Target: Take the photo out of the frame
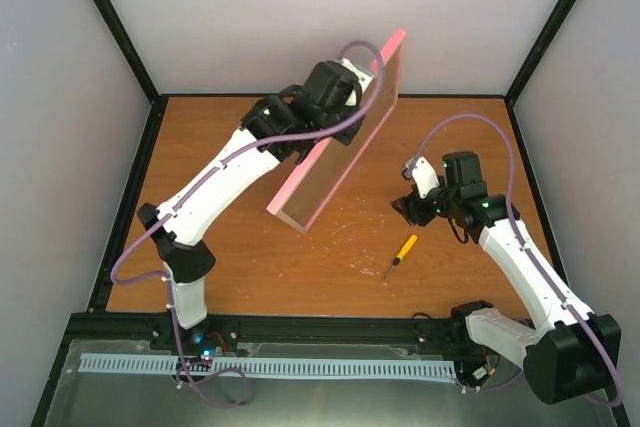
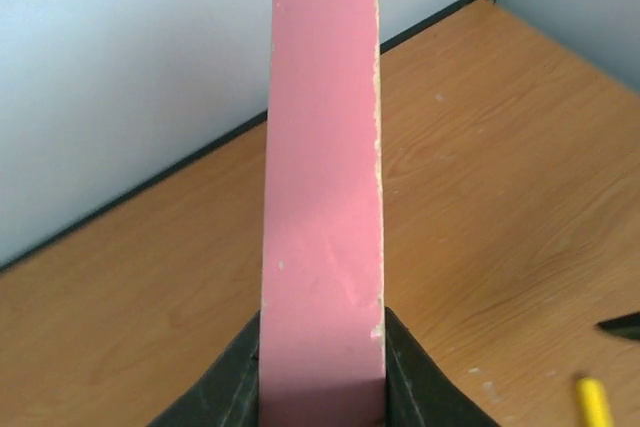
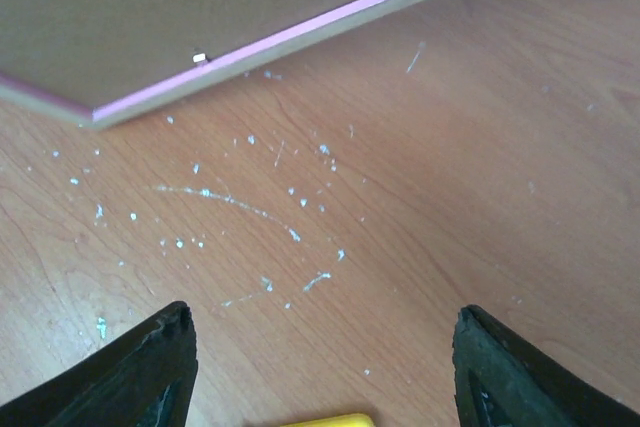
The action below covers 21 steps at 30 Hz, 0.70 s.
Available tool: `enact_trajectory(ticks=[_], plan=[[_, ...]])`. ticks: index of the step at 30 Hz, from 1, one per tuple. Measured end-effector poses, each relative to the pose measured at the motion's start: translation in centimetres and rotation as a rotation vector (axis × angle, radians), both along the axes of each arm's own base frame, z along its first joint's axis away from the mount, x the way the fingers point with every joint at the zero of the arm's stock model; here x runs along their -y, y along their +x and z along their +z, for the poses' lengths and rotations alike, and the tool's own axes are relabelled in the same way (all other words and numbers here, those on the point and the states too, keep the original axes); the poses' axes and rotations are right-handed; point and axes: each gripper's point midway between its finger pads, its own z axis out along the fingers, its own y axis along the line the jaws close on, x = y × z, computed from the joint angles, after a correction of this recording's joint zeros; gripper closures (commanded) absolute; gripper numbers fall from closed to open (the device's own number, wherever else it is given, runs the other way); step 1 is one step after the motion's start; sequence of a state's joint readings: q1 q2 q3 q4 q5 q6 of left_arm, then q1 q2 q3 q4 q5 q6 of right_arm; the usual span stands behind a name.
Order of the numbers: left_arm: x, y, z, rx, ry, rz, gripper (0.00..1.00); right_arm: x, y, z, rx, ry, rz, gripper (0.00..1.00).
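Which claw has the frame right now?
The left claw: it is clamped on the pink edge of the frame, holding it tilted up on edge. The right claw hangs open and empty near the screwdriver.

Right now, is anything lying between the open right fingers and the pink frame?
Nothing visible: only bare, speckled table separates the right fingers from the frame, brown back facing them. The yellow screwdriver lies below them, out of the way.

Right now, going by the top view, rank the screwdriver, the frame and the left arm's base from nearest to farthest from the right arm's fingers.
From the right arm's fingers:
1. Screwdriver: just below them in the view, lying on the table.
2. Frame: to the left, standing up on edge.
3. Left arm's base: far left, at the table's near edge.
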<state>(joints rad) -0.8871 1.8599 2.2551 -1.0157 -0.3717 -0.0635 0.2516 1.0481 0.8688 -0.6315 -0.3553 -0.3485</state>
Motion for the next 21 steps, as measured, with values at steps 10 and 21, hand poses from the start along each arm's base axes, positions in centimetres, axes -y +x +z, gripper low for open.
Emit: enact_trajectory(ticks=[10,21], plan=[[-4.5,4.1,-1.4,-0.228,-0.309,0.159,0.99,-0.3,0.3,-1.3,-0.010,0.011,0.010,0.32],[-13.6,4.8,-8.4,-0.436,-0.564,0.362,0.99,-0.4,0.1,-1.9,-0.018,0.011,0.014,0.32]])
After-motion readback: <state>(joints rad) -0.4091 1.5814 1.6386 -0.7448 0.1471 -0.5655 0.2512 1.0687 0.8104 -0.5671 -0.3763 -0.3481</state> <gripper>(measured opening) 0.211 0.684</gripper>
